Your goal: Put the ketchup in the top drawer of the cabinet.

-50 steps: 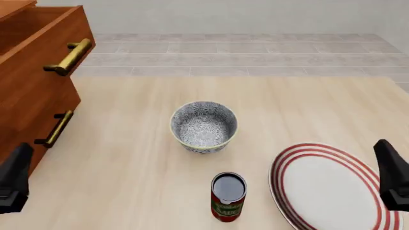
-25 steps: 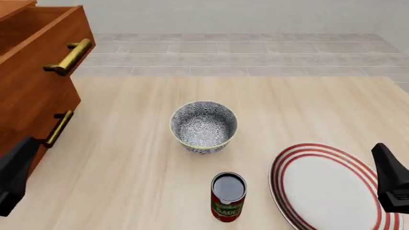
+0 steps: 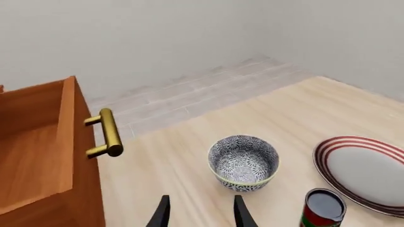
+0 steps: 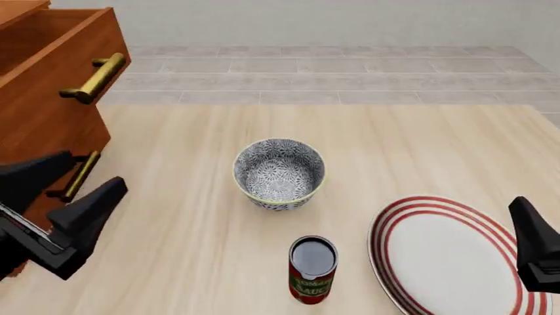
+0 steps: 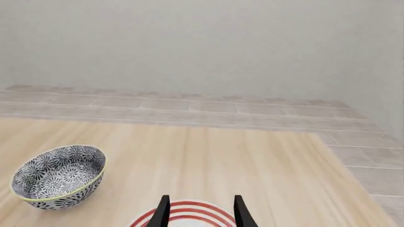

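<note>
The ketchup (image 4: 313, 269), a red-labelled tin with a dark shiny top, stands upright on the table near the front, right of centre; it also shows in the left wrist view (image 3: 323, 208). The cabinet (image 4: 39, 141) stands at the left. Its top drawer (image 4: 61, 46) is pulled open, with a brass bar handle (image 4: 94, 77); the left wrist view shows its empty inside (image 3: 28, 156). My left gripper (image 4: 94, 169) is open and empty beside the cabinet front, far left of the ketchup. My right gripper (image 5: 200, 209) is open and empty at the plate's right edge.
A grey patterned bowl (image 4: 278, 172) sits mid-table behind the ketchup. A white plate with red rings (image 4: 455, 256) lies at the front right, close to the ketchup. A lower drawer handle (image 4: 77, 176) juts out beside my left gripper.
My left gripper has risen and swung right into view, from the bottom left corner to beside the lower drawer handle. The right gripper has barely moved. The ketchup has not moved.
</note>
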Robot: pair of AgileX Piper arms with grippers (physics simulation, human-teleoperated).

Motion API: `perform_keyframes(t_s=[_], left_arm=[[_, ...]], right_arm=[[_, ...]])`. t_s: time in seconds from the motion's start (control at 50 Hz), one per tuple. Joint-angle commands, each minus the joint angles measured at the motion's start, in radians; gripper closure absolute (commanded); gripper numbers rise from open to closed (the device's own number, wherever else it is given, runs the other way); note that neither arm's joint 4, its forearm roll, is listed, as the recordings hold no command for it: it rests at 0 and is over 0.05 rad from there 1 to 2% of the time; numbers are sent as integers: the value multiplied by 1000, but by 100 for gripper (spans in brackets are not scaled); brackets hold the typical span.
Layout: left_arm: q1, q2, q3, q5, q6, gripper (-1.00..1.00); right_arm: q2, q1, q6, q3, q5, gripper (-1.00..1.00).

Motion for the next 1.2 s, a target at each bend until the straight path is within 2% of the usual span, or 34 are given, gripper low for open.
perform_keyframes(t_s=[0.02, 0.12, 0.24, 0.28, 0.36, 0.46, 0.64, 0.7, 0.76, 0.86, 1.12, 1.2], left_arm=[[-131, 190, 1, -141, 65, -100], [-163, 248, 1, -183, 79, -100], [-267, 351, -2, -259, 121, -100], [-271, 353, -21, -241, 86, -100], [-292, 372, -21, -255, 98, -100], [-337, 431, -24, -283, 76, -100], [-458, 673, -48, -410, 129, -100], [-463, 697, -49, -428, 118, -100], [-495, 750, -65, -440, 64, -100], [-507, 840, -61, -503, 78, -100], [-559, 965, -90, -531, 59, -100], [-551, 982, -87, -545, 71, -100]], right_arm=[[-7, 1, 1, -2, 7, -100], [2, 0, 3, 1, -3, -100], [-2, 2, 4, -3, 4, -100], [-6, 1, 5, -3, 7, -100], [-4, 0, 6, -1, 5, -100], [-8, 6, 6, -5, 10, -100], [-13, 10, 8, -8, 16, -100], [-11, 10, 9, -8, 15, -100], [-8, 15, 15, -3, 5, -100], [-10, 16, 13, -1, 5, -100], [-17, 17, 15, -6, 12, -100], [-18, 18, 21, -11, 16, -100]])
